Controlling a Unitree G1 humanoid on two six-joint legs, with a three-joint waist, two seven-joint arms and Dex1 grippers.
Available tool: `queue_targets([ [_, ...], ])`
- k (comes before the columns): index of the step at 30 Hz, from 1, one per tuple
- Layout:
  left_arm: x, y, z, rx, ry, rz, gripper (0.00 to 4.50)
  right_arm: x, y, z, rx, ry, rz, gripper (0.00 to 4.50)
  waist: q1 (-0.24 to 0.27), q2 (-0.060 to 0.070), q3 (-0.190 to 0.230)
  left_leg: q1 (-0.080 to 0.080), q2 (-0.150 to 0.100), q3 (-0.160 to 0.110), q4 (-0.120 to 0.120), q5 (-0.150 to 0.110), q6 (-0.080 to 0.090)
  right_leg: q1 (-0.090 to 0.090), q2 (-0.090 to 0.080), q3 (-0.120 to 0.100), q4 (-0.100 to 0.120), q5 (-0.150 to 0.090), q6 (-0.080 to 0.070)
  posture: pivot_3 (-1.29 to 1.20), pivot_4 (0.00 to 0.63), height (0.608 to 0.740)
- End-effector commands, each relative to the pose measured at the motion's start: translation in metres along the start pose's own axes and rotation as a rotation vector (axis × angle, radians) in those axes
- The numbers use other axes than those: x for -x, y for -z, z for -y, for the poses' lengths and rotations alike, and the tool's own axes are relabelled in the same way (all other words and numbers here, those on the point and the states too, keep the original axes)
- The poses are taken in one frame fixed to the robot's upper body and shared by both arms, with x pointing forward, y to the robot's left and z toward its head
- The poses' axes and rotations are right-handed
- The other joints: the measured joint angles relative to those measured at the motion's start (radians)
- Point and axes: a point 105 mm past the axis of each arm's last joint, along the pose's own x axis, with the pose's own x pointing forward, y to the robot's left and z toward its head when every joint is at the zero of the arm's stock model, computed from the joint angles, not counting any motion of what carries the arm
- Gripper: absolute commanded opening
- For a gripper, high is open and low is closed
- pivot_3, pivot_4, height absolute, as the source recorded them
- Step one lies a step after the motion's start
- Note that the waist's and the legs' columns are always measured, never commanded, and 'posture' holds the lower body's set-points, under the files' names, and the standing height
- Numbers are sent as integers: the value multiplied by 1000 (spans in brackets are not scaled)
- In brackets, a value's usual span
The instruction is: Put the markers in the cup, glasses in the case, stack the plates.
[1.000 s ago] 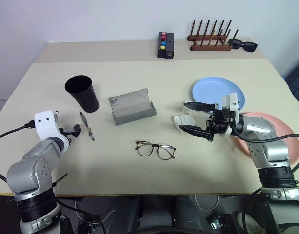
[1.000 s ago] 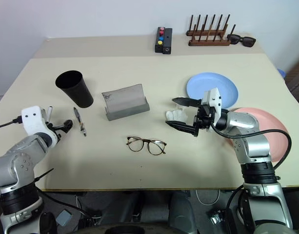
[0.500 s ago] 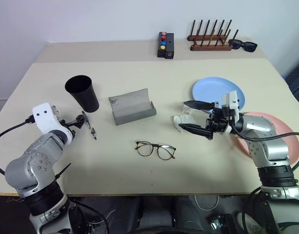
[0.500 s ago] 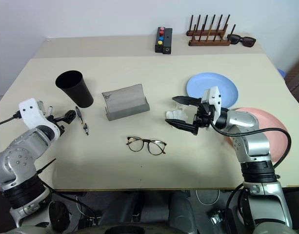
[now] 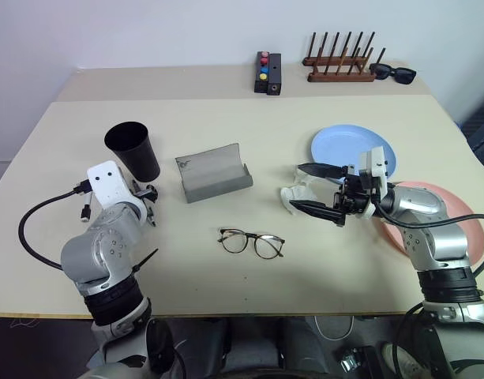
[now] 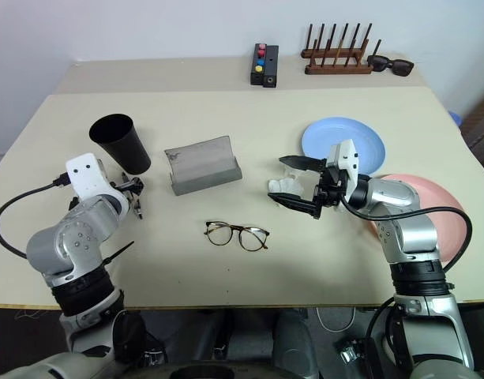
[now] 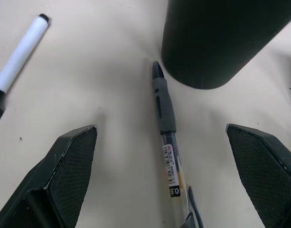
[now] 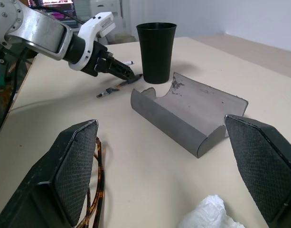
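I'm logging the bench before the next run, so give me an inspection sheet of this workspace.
Surface: beige table, a second table butted behind it.
Job's things: black cup upright; grey case open; glasses folded in front of it; pen and white marker lying by the cup; blue plate and pink plate side by side, unstacked.
Clutter: crumpled white tissue; button box; wooden rack; sunglasses.
Grippers: left gripper open, straddling the pen; right gripper open, empty, above the tissue.
Cables: black cable looping off the left wrist, over the table.
Surroundings: plain white wall.
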Motion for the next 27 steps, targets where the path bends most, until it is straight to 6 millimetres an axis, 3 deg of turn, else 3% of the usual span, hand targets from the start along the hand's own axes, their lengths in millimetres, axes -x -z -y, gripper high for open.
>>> queue_targets([
  [1,1,-1,-5,-32,-68,-11,4433,4,-18,2,62,1,32,4367,0,0,0,0,0,0,0,0,0,0,0,0,0,0,0,0,150,740],
  [13,-9,16,-2,-46,-95,-61,4433,11,-17,6,76,6,82,4367,1,-1,0,0,0,0,1,0,0,0,0,0,1,0,0,0,150,740],
  [27,-19,36,17,-9,-92,-117,4433,10,-14,5,87,-25,80,4367,27,-1,-1,2,-1,0,4,1,-2,0,0,0,8,0,0,0,150,740],
])
